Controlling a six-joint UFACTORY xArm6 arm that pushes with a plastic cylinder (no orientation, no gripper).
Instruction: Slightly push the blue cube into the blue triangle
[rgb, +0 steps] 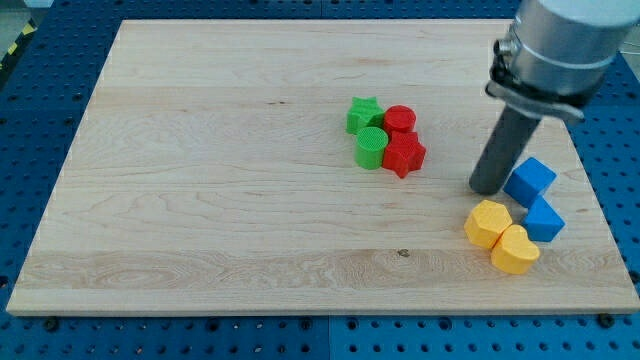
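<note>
Resting at the blue cube's (529, 181) left edge, my tip (487, 187) — no jaws — sits to the left of the blue triangle (544, 219).

Two blue blocks (529, 180), two yellow (488, 223), two green (364, 115), seemingly two red (403, 153).

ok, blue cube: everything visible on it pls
The blue cube looks like matte plastic, plain and undamaged, sitting tilted on the wooden board near the view's right edge. My tip is right at its left side; contact can't be confirmed. The blue triangle sits just below it, seemingly touching.
</note>
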